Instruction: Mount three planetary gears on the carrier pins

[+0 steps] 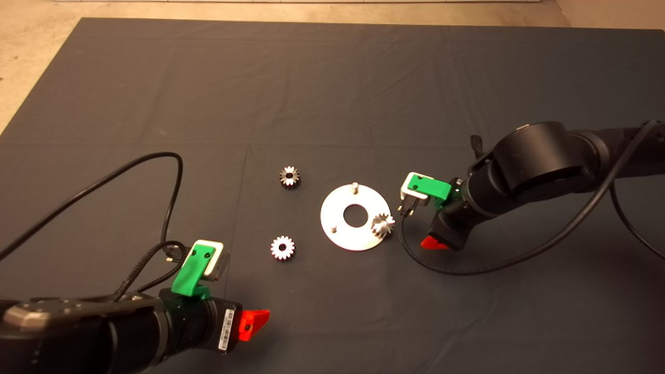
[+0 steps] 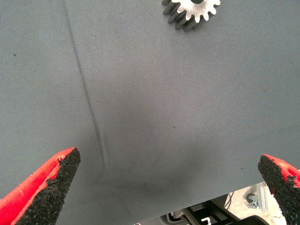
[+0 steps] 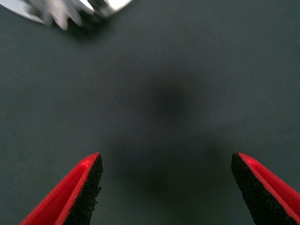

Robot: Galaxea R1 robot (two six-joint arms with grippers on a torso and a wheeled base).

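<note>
Red fingers of the left claw (image 1: 253,323) sit nearest, at the near-left of the counter (image 1: 332,93), spread wide with nothing between them; the left wrist view shows only bare mat between the pads and a gear at the far edge. That is the near gear (image 1: 282,248), lying flat just beyond and right of the claw. Right of it lies the disc (image 1: 343,231), with one gear (image 1: 383,225) seated at its right rim, though it looks slightly tilted, so I cannot tell if it is fully down on its pin. Two pins stand bare: the near-left pin (image 1: 334,228) and the far pin (image 1: 355,185). The right claw (image 1: 434,242) hovers just right of the disc, fingers apart and empty; its wrist view catches the disc and gear at the far edge. Farthest, left of the disc, lies the far gear (image 1: 289,177).

One gear of three appears placed, so the step in hand is likely fetching the second. Next, a claw needs to drop over a loose gear, pinch it across the teeth, lift it, then line its hole up over a bare pin.
</note>
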